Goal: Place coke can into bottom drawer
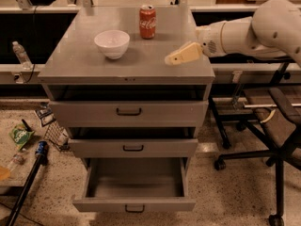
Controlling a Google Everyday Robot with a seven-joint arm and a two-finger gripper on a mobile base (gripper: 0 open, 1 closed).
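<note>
The red coke can stands upright at the back middle of the grey cabinet top. My gripper, with tan fingers, hovers over the right part of the top, to the right of and nearer than the can, not touching it. The white arm reaches in from the right. The bottom drawer is pulled out and shows an empty grey inside, with a small black handle on its front.
A white bowl sits on the top, left of the can. The two upper drawers stand slightly open. A black chair stands to the right. A plastic bottle and litter lie at the left.
</note>
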